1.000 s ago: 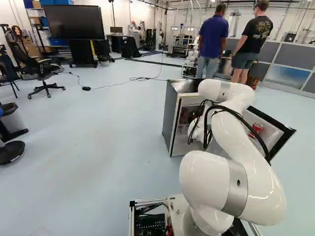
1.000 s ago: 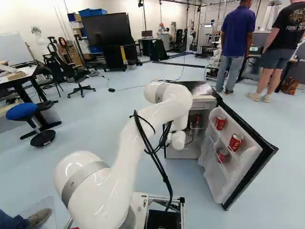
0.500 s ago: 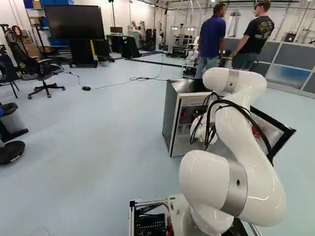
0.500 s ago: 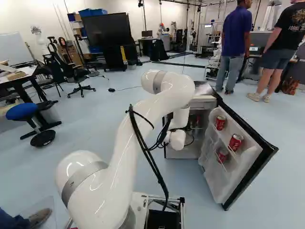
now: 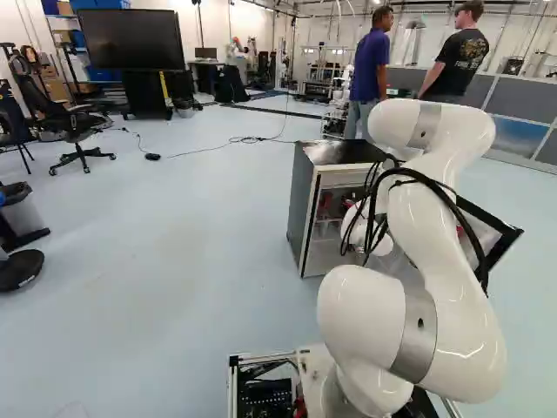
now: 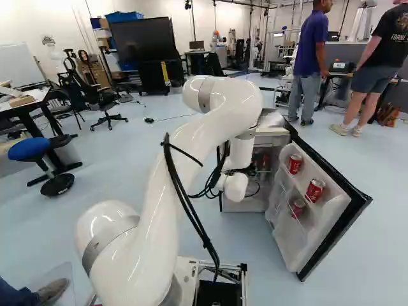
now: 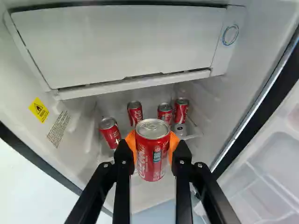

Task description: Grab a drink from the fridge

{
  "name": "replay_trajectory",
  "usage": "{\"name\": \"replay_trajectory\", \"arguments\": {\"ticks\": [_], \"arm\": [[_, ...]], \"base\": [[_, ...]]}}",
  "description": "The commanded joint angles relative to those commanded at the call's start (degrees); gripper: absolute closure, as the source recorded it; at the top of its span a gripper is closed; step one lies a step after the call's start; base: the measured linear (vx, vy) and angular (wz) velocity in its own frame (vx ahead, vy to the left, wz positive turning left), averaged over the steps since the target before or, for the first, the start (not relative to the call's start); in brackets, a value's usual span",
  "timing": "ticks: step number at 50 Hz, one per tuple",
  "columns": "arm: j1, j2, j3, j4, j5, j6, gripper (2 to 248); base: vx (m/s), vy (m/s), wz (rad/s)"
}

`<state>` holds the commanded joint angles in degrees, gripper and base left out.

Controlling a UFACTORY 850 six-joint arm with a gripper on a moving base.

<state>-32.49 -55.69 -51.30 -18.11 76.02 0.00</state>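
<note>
1. While the fridge (image 5: 300, 205) sits in the same spot, the top bend of the white robot arm (image 5: 435, 126) has gone higher than it was half a second ago. From over here, it looks like the arm is backing out. The base hasn't moved.

2. The gripper (image 7: 153, 148) is squeezing a red soda can (image 7: 152, 156), with an orange pad on each side. The can stands close in front of the fridge's inside, lower than the white freezer box (image 7: 126, 42).

3. So I think the grabbing part is done, and bringing the drink out is the job now. More cans (image 7: 110, 133) sit behind it.

4. The fridge door (image 6: 291, 239) is wide open, which helps. The arm should pull straight back, slowly, or the can might bump the door or slip.
</note>
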Motion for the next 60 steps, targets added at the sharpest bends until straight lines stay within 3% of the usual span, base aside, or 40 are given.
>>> {"name": "replay_trajectory", "arguments": {"ticks": [27, 60], "arm": [[-1.1, 8.9, 9.7, 0.0, 0.0, 0.0, 160], [-1.2, 15.2, 13.1, 0.0, 0.0, 0.0, 160]], "base": [[0.0, 0.0, 0.0], [0.0, 0.0, 0.0]]}}
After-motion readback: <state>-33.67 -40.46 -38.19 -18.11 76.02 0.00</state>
